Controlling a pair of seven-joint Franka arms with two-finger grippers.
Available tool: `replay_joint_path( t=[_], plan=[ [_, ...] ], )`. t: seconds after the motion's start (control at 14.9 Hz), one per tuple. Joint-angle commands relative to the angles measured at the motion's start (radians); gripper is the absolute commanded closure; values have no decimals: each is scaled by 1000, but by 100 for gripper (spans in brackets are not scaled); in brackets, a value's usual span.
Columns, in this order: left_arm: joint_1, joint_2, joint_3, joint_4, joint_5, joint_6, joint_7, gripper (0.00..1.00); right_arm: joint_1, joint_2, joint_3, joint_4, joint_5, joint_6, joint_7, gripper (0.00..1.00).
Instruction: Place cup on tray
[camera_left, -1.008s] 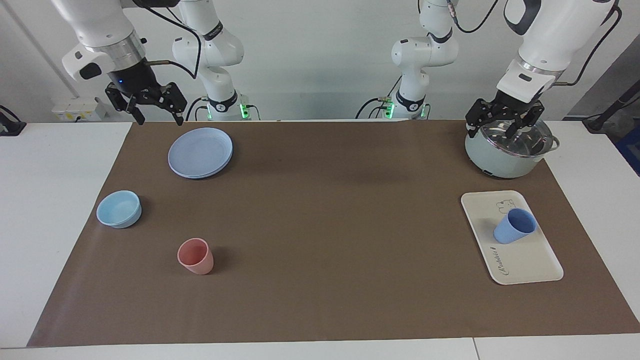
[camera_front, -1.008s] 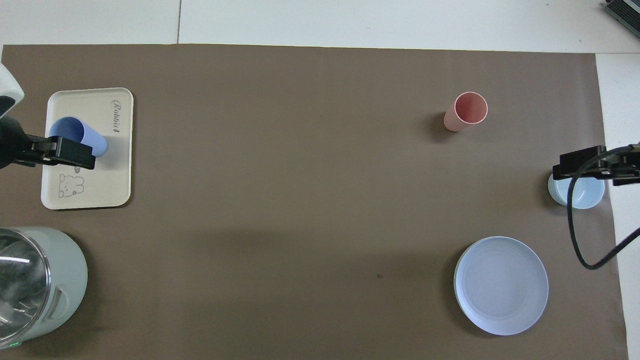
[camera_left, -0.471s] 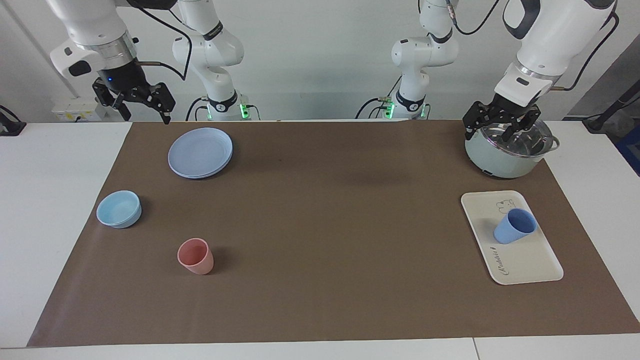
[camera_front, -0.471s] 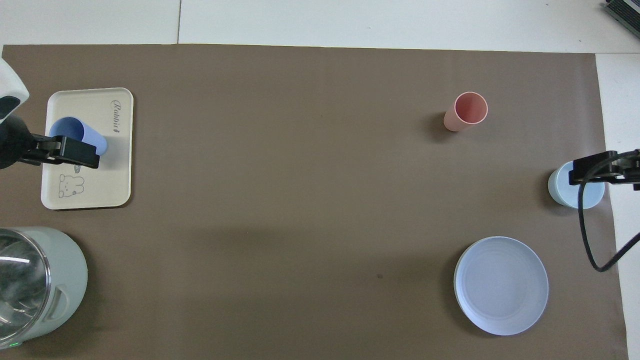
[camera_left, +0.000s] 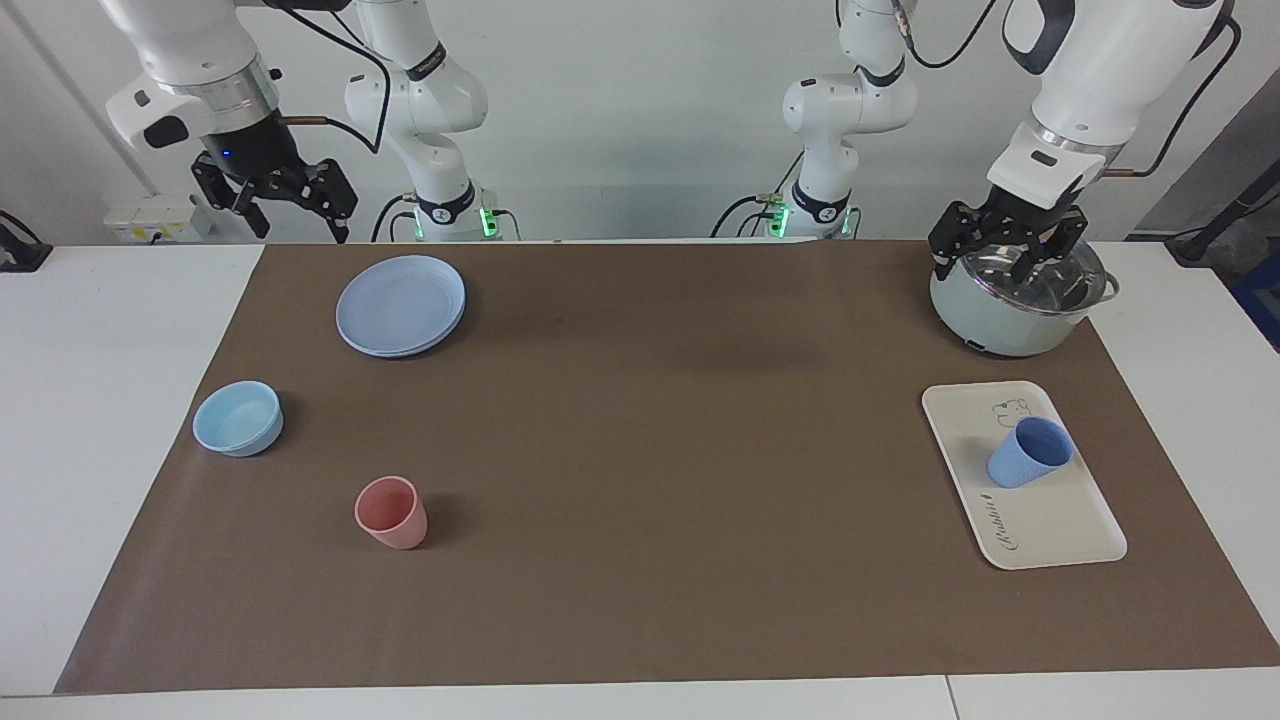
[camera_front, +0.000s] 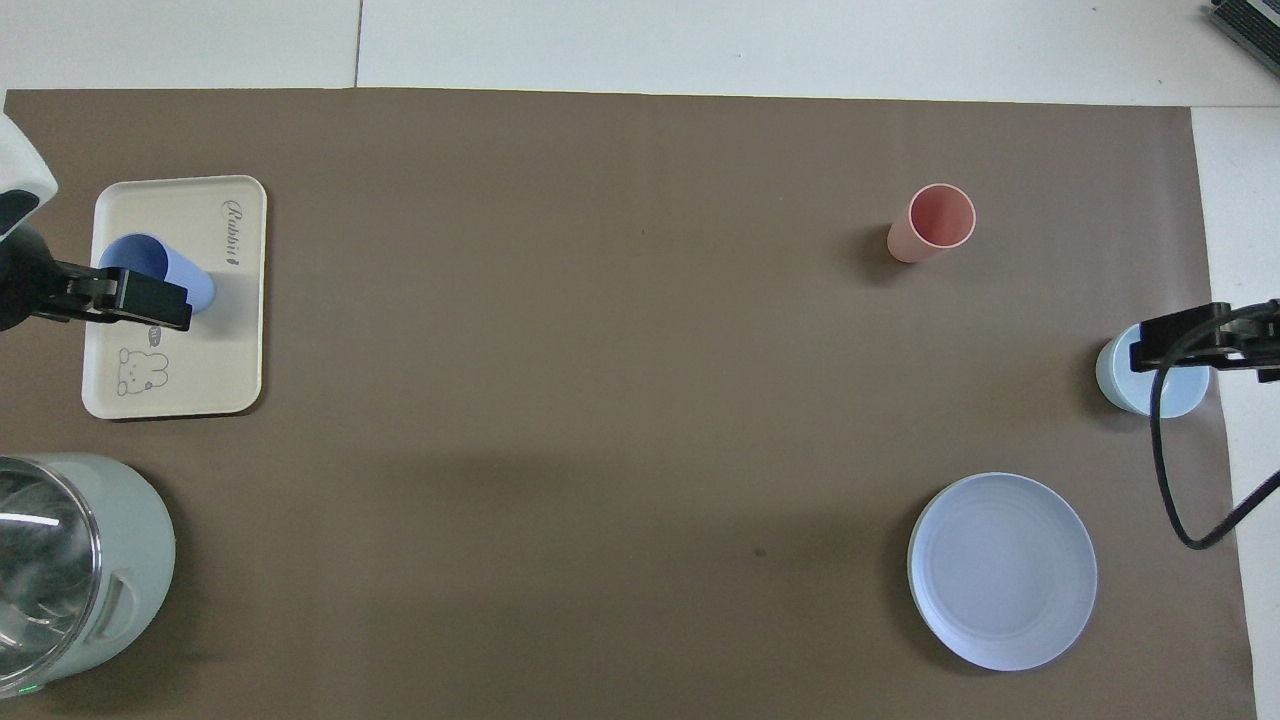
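The periwinkle-blue cup (camera_left: 1030, 452) stands upright on the cream-white tray (camera_left: 1050, 530), in the half of the tray nearer the robots, beside the bear drawing; it occupies the same spot as one second ago, so the placement step reads as complete. The left gripper (camera_left: 1008, 245) hangs in the air high over the tray, well apart from the cup, with its fingers spread and nothing between them. Compared with one second ago it has hardly moved. The right gripper (camera_left: 275, 200) has hardly moved either: it sits above the table edge at roughly 11 o'clock from the round blue plate, fingers spread and empty (in the overhead view its tip overlaps the light-blue bowl (camera_front: 1150, 390), an effect of height only). The pink cup (camera_left: 391, 512), at about 4 o'clock from the bowl in the facing view, is unmoved. Judged from this layout, no further handling of the cup appears necessary; both arms seem to be almost at rest.
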Motion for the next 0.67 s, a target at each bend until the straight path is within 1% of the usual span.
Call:
replay_joint_path(
  t=[0.0,0.2,0.34,0.61],
  plan=[
    [-5,-15,2,29,10,-52,7,0,-9,-11,2,-18,25,7,-15,0],
    [3,-30,0,24,10,-66,6,0,-6,-14,2,-22,25,7,-4,0],
    [-6,-56,0,-15,10,-93,6,0,-5,-14,2,-24,25,7,-2,0],
    [-8,-61,-1,-22,10,-116,5,0,-3,-14,2,-24,25,7,-2,0]
  ],
)
